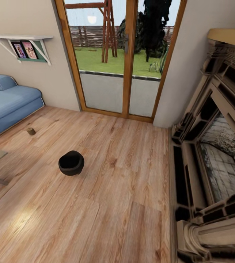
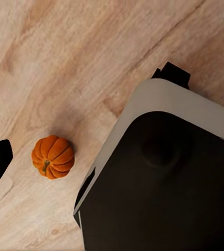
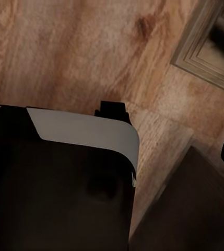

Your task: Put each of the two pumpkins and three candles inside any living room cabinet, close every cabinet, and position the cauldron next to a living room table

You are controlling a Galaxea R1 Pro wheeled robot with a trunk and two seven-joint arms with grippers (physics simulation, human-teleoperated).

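Head view showing one black cauldron (image 1: pixel 71 163) sitting on the wood floor (image 1: pixel 124 190), one small candle (image 1: pixel 31 131) near the blue sofa (image 1: pixel 7 102), left wrist view showing one orange pumpkin (image 2: pixel 52 157) lying beside the robot's base (image 2: pixel 164 183), both grippers' openings being impossible to tell.

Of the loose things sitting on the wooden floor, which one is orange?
The small ribbed pumpkin, seen by the left wrist camera, is the orange one. The open-mouthed cauldron is black, and the little stubby object near the blue sofa is dull brown.

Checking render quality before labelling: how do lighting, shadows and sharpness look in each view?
Head view: even daylight, bright patch on floor, cauldron crisp. Left wrist view: pumpkin sharp, soft shadow beside it. Right wrist view: dim, wood grain blurred.
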